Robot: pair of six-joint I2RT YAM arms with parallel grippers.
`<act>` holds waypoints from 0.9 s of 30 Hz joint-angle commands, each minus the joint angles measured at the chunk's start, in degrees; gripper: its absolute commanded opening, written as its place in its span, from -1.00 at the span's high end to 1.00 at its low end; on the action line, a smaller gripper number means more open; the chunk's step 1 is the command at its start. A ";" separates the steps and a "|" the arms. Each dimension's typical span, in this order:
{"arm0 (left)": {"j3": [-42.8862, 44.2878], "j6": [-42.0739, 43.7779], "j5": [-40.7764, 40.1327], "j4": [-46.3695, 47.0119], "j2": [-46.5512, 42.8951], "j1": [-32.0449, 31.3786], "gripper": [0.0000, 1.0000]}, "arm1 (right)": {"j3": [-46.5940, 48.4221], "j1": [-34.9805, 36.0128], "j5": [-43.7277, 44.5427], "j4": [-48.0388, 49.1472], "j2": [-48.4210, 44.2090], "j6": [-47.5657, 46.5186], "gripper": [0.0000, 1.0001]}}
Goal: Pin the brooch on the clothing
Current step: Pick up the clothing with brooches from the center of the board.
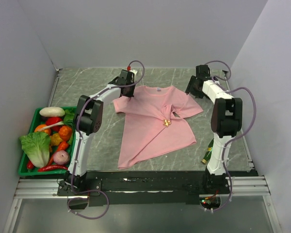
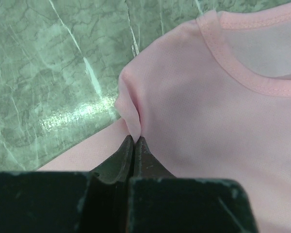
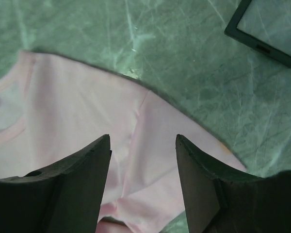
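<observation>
The light pink T-shirt (image 1: 150,124) lies spread on the marbled table, neck label toward the back. A tiny orange-gold brooch (image 1: 167,122) sits on a fold near the shirt's middle. My left gripper (image 1: 128,94) is at the shirt's left shoulder. In the left wrist view it (image 2: 135,138) is shut on a pinched ridge of the pink fabric (image 2: 208,121) beside the collar. My right gripper (image 1: 191,90) is open over the right sleeve. In the right wrist view it (image 3: 143,138) is empty, with the shirt (image 3: 77,97) below it. The brooch is out of both wrist views.
A green basket (image 1: 22,167) of vegetables and fruit stands at the left edge. A green bottle (image 1: 207,154) lies by the right arm's base. A dark-framed flat object (image 3: 266,29) lies on the table beyond the right sleeve. Walls close in on three sides.
</observation>
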 commanded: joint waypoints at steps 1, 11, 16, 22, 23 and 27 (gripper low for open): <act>2.74 1.23 0.22 0.68 -3.12 0.06 0.98 | 9.12 1.34 3.03 -8.58 6.00 -1.55 -0.26; 0.89 2.02 -0.13 2.88 -4.44 0.15 0.98 | 27.56 3.36 4.53 -19.64 16.99 -2.16 -0.26; 0.62 1.93 0.22 3.32 -5.05 0.24 0.98 | 33.48 3.63 4.79 -24.32 21.39 -2.16 -0.23; 0.80 2.02 0.31 3.06 -5.32 0.24 0.98 | 30.33 3.63 5.67 -23.98 19.74 -1.81 -0.22; 0.80 2.02 0.31 3.06 -5.32 0.33 0.98 | 28.93 3.71 5.76 -23.71 19.38 -1.81 -0.22; 1.24 1.84 0.75 2.80 -4.70 0.33 0.98 | 30.84 3.71 5.94 -24.93 20.25 -1.72 -0.23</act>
